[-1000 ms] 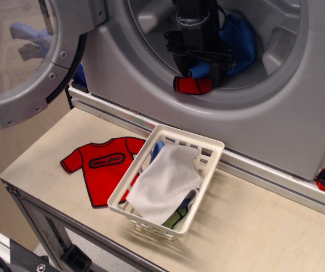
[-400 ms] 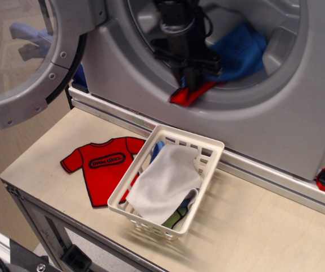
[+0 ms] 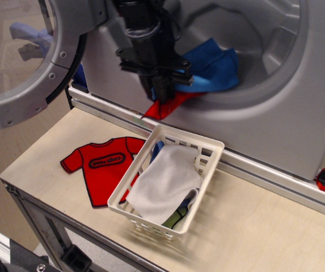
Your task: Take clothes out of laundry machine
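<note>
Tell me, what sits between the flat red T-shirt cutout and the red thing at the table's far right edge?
The white slotted basket, holding a white cloth, then bare table, in the only view.

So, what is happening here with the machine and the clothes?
The gripper is pulling the clothes out of the washer. It is shut on the red garment, which hangs over the drum's lower rim, outside the mouth. The blue cloth trails behind it, mostly inside the drum. The door stands open on the left. Below, the white basket already holds a white cloth, and a red T-shirt lies flat on the table.
</note>
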You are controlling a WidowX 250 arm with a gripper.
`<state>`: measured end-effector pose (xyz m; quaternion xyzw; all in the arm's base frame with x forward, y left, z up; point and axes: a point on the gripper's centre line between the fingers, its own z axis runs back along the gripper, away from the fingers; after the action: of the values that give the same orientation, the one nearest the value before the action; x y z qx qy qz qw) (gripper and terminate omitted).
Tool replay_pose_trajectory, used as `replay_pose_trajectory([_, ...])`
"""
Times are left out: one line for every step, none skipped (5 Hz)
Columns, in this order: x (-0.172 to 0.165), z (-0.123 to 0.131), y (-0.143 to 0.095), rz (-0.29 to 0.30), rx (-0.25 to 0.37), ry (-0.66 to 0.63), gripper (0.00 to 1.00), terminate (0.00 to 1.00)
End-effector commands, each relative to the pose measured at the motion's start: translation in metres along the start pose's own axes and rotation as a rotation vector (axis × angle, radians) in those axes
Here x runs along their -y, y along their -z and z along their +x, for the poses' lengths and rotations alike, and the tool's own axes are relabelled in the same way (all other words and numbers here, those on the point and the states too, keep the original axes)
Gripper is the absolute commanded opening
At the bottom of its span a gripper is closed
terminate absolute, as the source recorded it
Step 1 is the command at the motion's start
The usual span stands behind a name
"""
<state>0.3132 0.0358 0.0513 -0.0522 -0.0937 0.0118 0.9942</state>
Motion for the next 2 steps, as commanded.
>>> replay_pose_trajectory([0.018,-0.044,-0.023,-0.028,-0.062,0.096,0.00,0.00])
replay_pose_trajectory([0.025,-0.060,-0.012,-0.041,-0.124,0.113,0.00,0.00])
